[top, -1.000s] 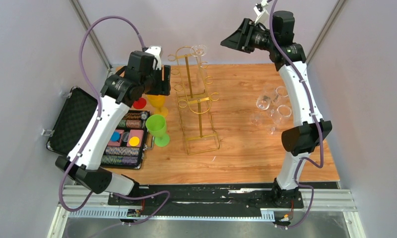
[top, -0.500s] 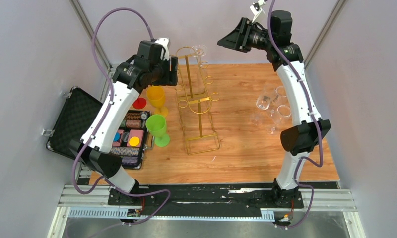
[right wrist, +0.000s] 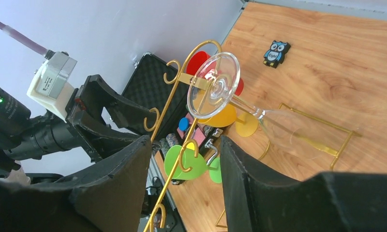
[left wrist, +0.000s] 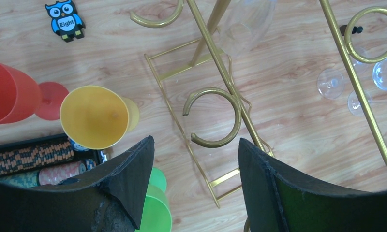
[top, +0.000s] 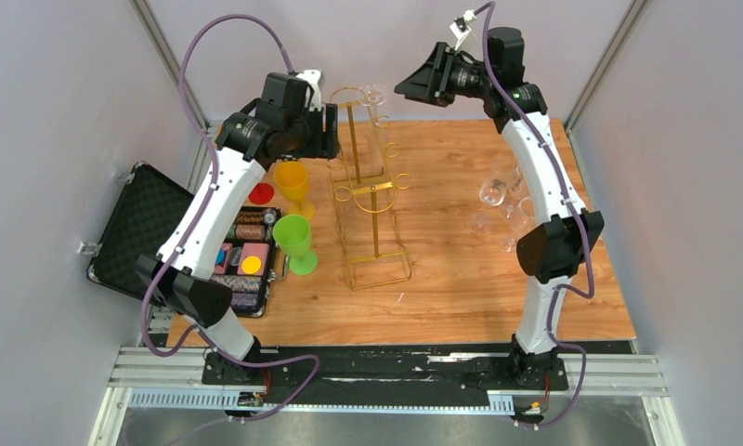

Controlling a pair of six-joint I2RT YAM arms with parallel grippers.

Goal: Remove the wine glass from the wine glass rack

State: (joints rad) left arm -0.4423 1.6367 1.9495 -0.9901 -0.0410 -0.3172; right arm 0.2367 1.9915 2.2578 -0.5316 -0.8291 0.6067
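Observation:
The gold wine glass rack [top: 372, 190] stands mid-table. A clear wine glass [top: 375, 95] hangs upside down from its top loop. In the right wrist view the glass's foot [right wrist: 214, 85] sits in the loop and its bowl points down and away. My right gripper [top: 403, 85] is open, just right of the glass, and a gold arm [right wrist: 182, 145] of the rack runs just beyond its fingertips. My left gripper [top: 331, 132] is open beside the rack's upper left loops. An empty gold loop [left wrist: 215, 118] lies just ahead of the left gripper's fingertips [left wrist: 143, 150].
An open black poker chip case [top: 140, 228] lies at the left. Next to it stand a green cup [top: 293, 237], a yellow cup [top: 292, 178] and a red cup [left wrist: 7, 92]. Several clear glasses [top: 500, 197] stand at the right. An owl sticker [left wrist: 66, 19] lies on the wood.
My left gripper has moved right, up to the rack's loops. My right gripper has shifted left towards the hanging glass. Both have narrowed slightly.

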